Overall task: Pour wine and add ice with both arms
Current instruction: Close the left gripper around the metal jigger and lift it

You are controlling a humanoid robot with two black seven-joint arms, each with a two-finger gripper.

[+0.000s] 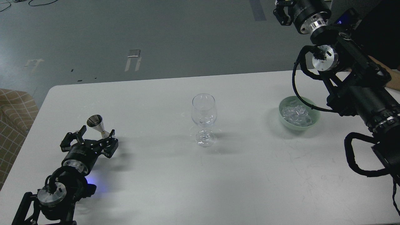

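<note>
Resting ice [297,114] in bowl [315,122] | right fingers [282,12] well above, state unclear | left fingers [93,137] spread, empty

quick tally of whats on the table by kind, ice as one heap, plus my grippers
wine glass: 1
metal jigger: 1
green bowl: 1
heap of ice, in the bowl: 1
grippers: 2, left gripper low at the jigger, right gripper raised beyond the table
total: 6
</note>
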